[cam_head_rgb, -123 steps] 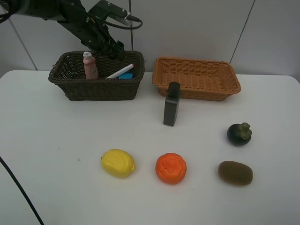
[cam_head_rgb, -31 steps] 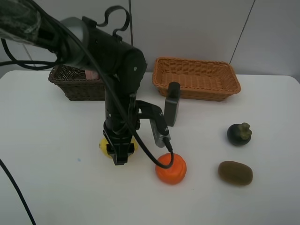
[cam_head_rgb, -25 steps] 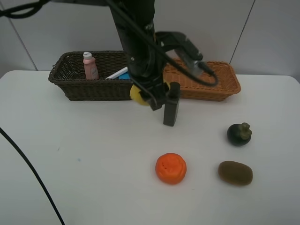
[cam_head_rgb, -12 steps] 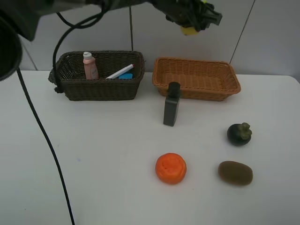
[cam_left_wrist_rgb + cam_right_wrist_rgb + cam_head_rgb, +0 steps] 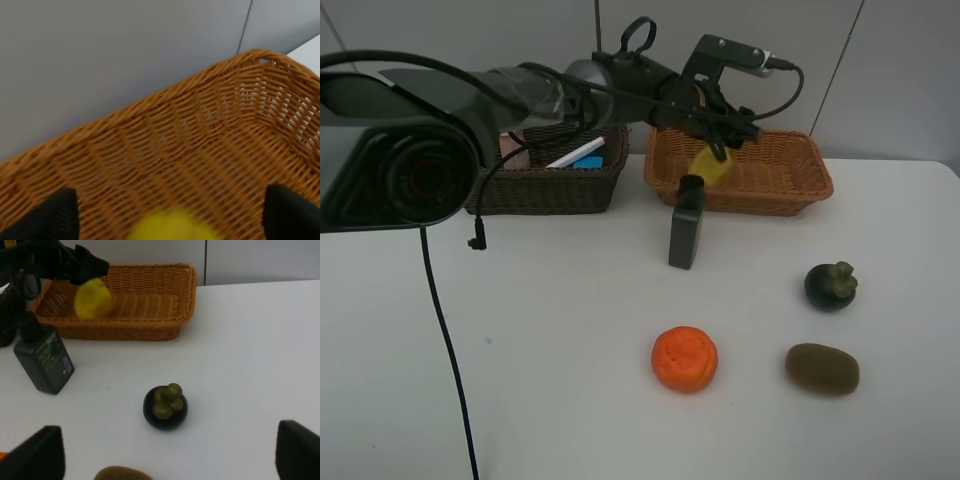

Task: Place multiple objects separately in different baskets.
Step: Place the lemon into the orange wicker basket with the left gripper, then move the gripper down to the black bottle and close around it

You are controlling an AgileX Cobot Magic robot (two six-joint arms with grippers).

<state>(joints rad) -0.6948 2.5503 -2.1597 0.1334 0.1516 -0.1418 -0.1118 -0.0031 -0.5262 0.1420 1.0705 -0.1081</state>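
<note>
Above light orange-tan wicker basket (image 5: 775,196): left gripper (image 5: 725,140), fingers spread wide, clasping nothing. Just beneath, blurred yellow lemon (image 5: 710,166), touching neither finger. Right gripper (image 5: 165,455) likewise spread, empty.

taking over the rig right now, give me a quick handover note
Left gripper: open over the tan basket; lemon blurred just below it, seemingly dropping in.
Right gripper: open, empty, mangosteen in its view.
Done: pink bottle and marker in the dark basket.
Left: dark bottle, orange, mangosteen and kiwi on the table.
</note>
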